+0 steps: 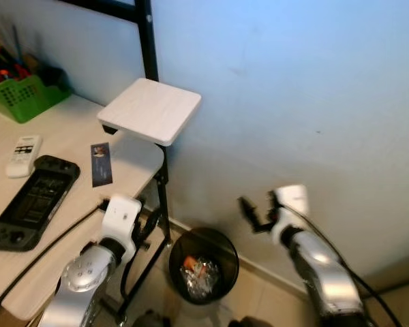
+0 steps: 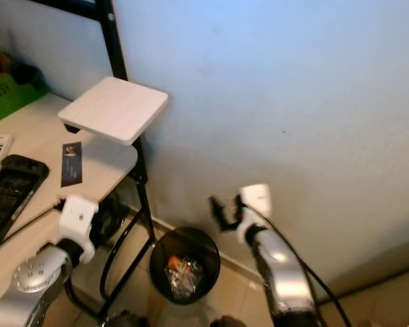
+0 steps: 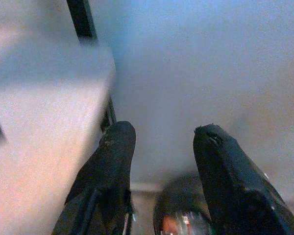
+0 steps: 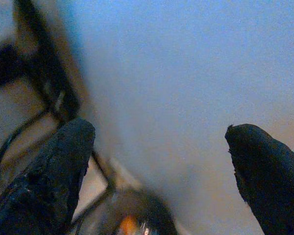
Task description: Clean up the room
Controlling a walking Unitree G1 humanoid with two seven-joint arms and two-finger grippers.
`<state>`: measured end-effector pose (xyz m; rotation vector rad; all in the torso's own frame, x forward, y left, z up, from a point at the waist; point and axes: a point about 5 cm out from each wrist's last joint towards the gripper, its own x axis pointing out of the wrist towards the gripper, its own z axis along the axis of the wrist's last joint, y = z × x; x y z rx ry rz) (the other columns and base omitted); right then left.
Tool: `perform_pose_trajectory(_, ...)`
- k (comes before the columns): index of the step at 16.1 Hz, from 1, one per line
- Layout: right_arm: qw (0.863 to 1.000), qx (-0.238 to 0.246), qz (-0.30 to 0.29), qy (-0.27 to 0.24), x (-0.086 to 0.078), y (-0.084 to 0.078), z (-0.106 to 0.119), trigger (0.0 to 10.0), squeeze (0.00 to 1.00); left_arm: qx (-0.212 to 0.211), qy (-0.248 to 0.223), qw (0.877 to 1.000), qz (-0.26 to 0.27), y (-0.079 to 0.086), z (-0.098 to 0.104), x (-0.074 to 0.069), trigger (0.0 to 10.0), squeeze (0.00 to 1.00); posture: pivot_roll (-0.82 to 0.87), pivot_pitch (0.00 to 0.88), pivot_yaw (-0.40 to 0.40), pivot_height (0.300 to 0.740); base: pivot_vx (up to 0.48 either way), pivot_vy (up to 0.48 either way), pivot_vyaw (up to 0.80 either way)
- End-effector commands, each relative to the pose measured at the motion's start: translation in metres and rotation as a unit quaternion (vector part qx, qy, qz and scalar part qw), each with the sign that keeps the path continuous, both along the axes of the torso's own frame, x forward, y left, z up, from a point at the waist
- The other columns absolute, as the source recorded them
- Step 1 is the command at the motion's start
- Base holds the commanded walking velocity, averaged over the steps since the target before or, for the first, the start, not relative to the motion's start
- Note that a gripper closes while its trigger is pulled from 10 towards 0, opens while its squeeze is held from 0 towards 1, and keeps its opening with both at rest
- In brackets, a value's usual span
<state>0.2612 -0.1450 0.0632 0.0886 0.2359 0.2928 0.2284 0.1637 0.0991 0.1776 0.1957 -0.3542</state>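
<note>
Both your grippers are empty right now. The right gripper [image 1: 255, 212] hangs with its fingers spread wide apart, nothing between them, close to the pale wall [image 1: 293, 88]. The bin [image 1: 203, 264] sits on the floor below it and toward your left, already holding crumpled foil and something orange. The left gripper [image 3: 161, 147] also has its fingers apart, with the bin just beyond and below their tips and the desk edge alongside.

The clutter you need to clear lies on the desk [image 1: 68, 129], behind and to the left of the left gripper: a dark card [image 1: 101, 164], a black game console [image 1: 31, 201] and a white remote [image 1: 23, 156], with a green basket [image 1: 24, 95] at the far corner. A white square shelf [image 1: 150, 110] stands above the desk edge on a black frame.

Judging from this, a drop into the bin looks finished, so your next step is probably to fetch another item. Lift the left arm clear of the desk edge and the cable [image 1: 41, 252] running under it before you swing back, and keep the fingers wide until you are squarely over the piece you want.
</note>
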Motion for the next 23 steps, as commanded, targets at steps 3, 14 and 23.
perform_pose_trajectory(3, 0.998, 0.014, -0.048, -0.043, -0.005, -0.012, 0.023, 10.0, 0.00, -0.001, -0.050, 0.999, 0.011, -0.014, 0.026, 0.010, 10.0, 0.00, 0.01, 0.000, 0.020, 0.740, 0.000, 0.000, 0.00)
perform_pose_trajectory(14, 0.999, -0.021, -0.049, -0.010, -0.035, -0.010, 0.037, 10.0, 0.00, -0.001, -0.031, 0.997, 0.066, -0.003, 0.025, 0.001, 10.0, 0.00, 0.02, 0.000, 0.015, 0.740, -0.099, 0.000, 0.00)
perform_pose_trajectory(23, 0.998, -0.025, -0.053, 0.003, -0.041, -0.012, 0.038, 10.0, 0.00, 0.002, -0.018, 0.998, 0.062, 0.000, 0.022, -0.002, 10.0, 0.00, 0.01, 0.000, 0.014, 0.740, 0.000, 0.000, -0.80)
